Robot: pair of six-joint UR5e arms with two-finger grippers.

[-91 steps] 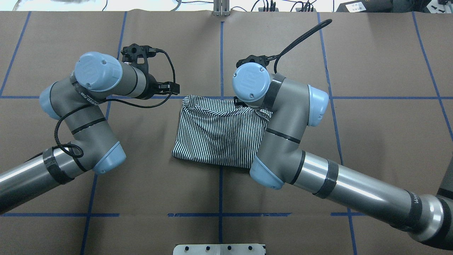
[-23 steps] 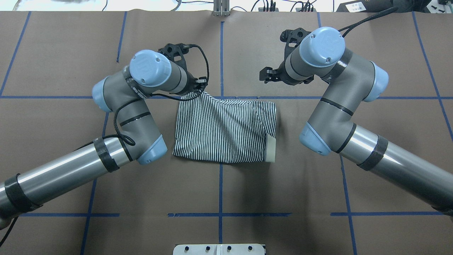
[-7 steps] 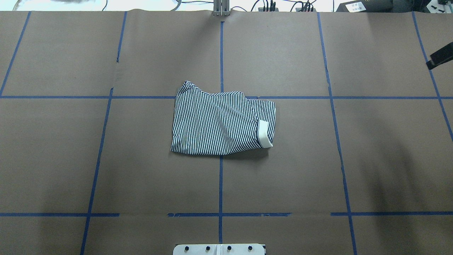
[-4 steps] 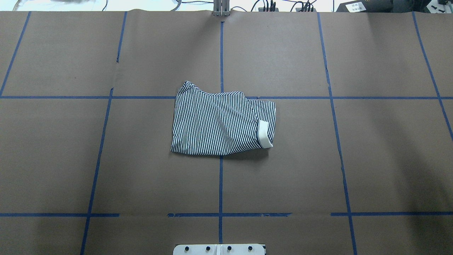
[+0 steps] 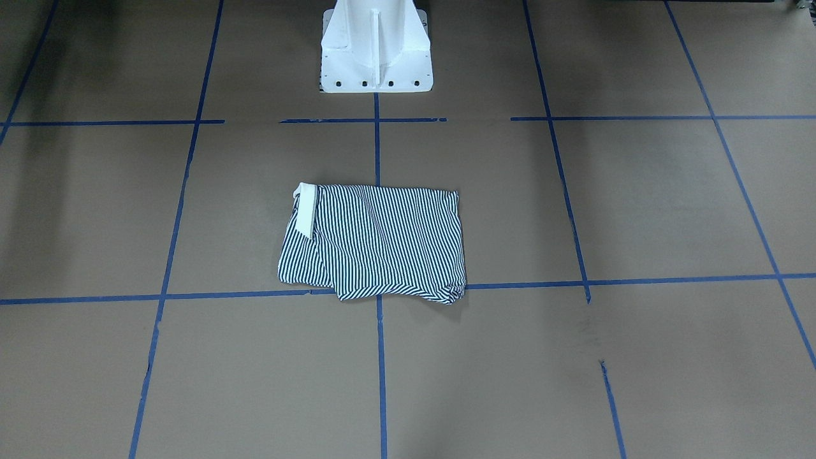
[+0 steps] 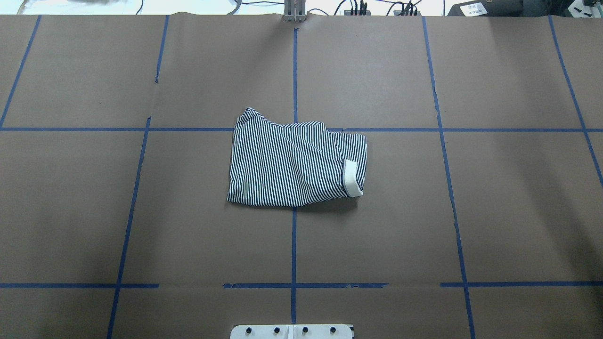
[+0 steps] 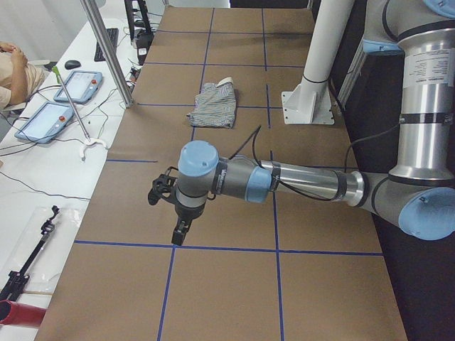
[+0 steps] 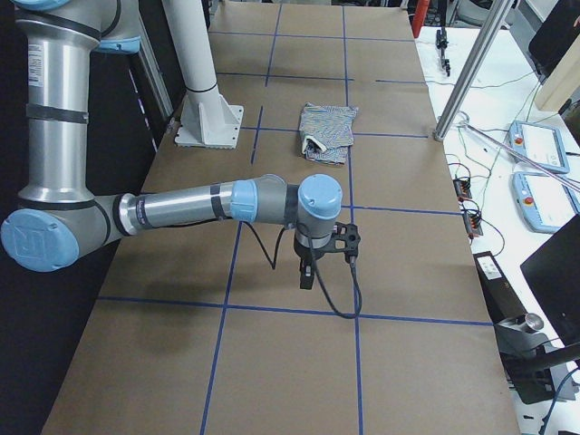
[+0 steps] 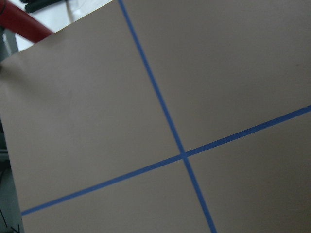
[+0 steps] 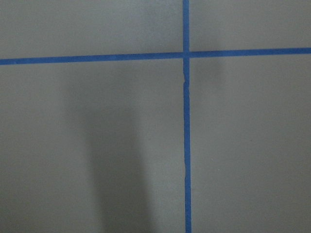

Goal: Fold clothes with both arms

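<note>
The clothes are one navy-and-white striped shirt (image 6: 292, 165), folded into a compact rectangle at the table's centre; it also shows as the shirt (image 5: 376, 242) (image 7: 217, 103) (image 8: 328, 129). Its cream collar (image 6: 352, 178) peeks out at one corner. Nothing touches it. Both arms are out of the overhead and front views. My left gripper (image 7: 167, 217) hangs over bare paper far from the shirt, toward the table's left end. My right gripper (image 8: 326, 258) hangs likewise toward the right end. I cannot tell whether either is open or shut. The wrist views show brown paper and blue tape, and the left one also a red object and black things in its corner.
The white pedestal base (image 5: 376, 48) stands at the robot's side of the table. Blue tape lines grid the brown paper. Beside the table, a white bench holds tablets (image 7: 50, 117), cables and a red object (image 7: 21, 312). A person's arm (image 7: 11, 67) shows at its edge.
Both arms, earlier at the shirt's corners, have pulled away sideways out of the overhead view. The last black bit at the right edge is gone. The shirt lies unchanged.
</note>
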